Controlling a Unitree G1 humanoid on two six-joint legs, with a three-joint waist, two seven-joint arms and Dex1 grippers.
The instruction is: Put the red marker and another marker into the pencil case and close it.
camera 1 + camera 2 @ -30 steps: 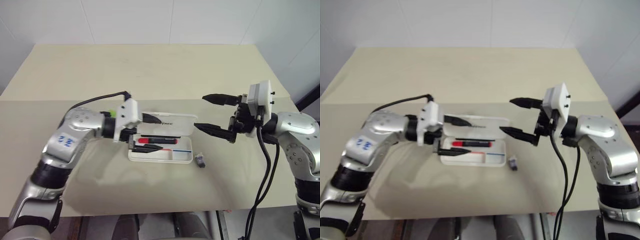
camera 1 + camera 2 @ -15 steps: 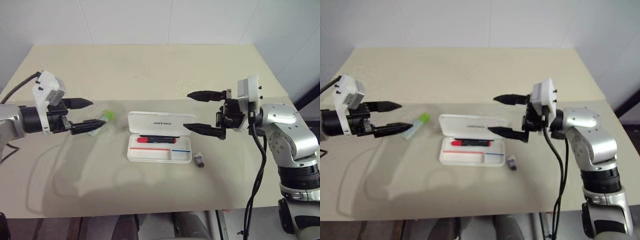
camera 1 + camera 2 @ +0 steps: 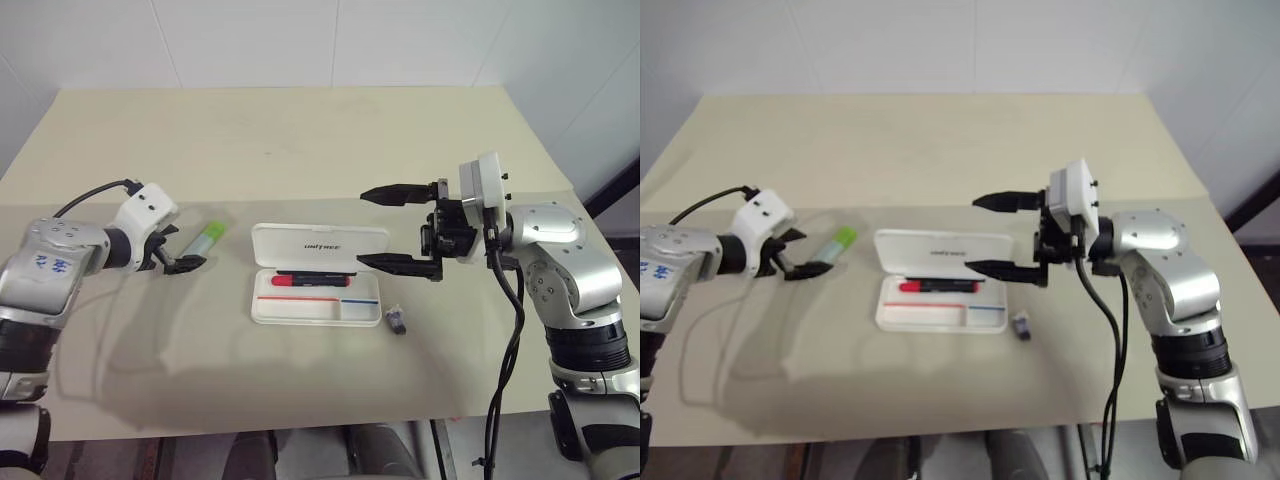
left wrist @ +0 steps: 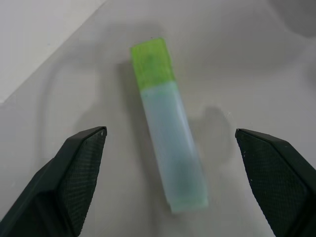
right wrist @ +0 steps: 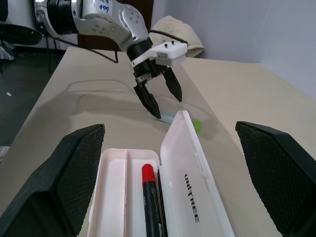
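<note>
The pencil case looks like smooth, glossy white plastic with printed grey lettering on its lid. The other marker has a frosted translucent plastic barrel and a brighter green cap. The left gripper's fingers show black, finely textured pads. The table is matt beige.

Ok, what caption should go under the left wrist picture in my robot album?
Open left gripper hovering over the green-capped marker, which lies flat on the table between its two black fingers.
</note>
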